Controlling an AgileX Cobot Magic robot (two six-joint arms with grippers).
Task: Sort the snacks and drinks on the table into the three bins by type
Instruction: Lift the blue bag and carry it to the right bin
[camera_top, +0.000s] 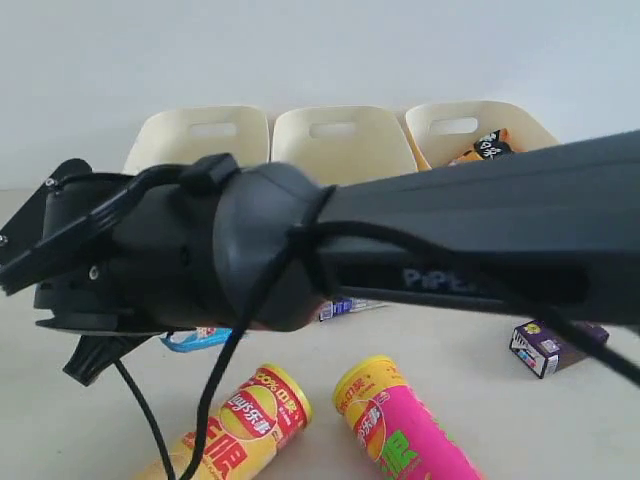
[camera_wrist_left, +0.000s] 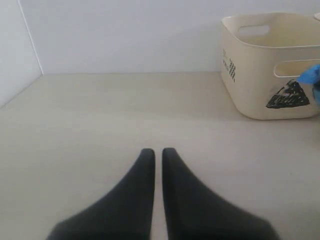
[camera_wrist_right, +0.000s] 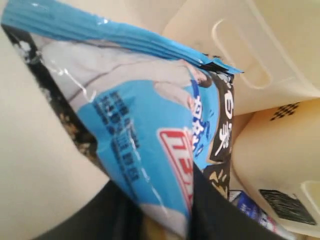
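Observation:
My right gripper (camera_wrist_right: 160, 187) is shut on the blue packet (camera_wrist_right: 145, 125), which hangs just above the table in front of the cream bins (camera_wrist_right: 265, 55). In the exterior view its long black arm crosses the frame, and only a blue corner of the packet (camera_top: 195, 338) shows under it. The orange packet (camera_top: 485, 148) lies in the right bin (camera_top: 530, 125). On the table are the yellow-red tube (camera_top: 245, 420), the pink-green tube (camera_top: 405, 430), the blue-and-white carton (camera_top: 345, 307) and the purple carton (camera_top: 545, 347). My left gripper (camera_wrist_left: 156, 152) is shut and empty, well short of the triangle bin (camera_wrist_left: 260, 75).
The left bin (camera_top: 195, 135) and the middle bin (camera_top: 340, 140) show no contents from here. A white wall stands behind the bins. The right arm hides the middle of the table. Bare tabletop (camera_wrist_left: 100, 115) lies ahead of the left gripper.

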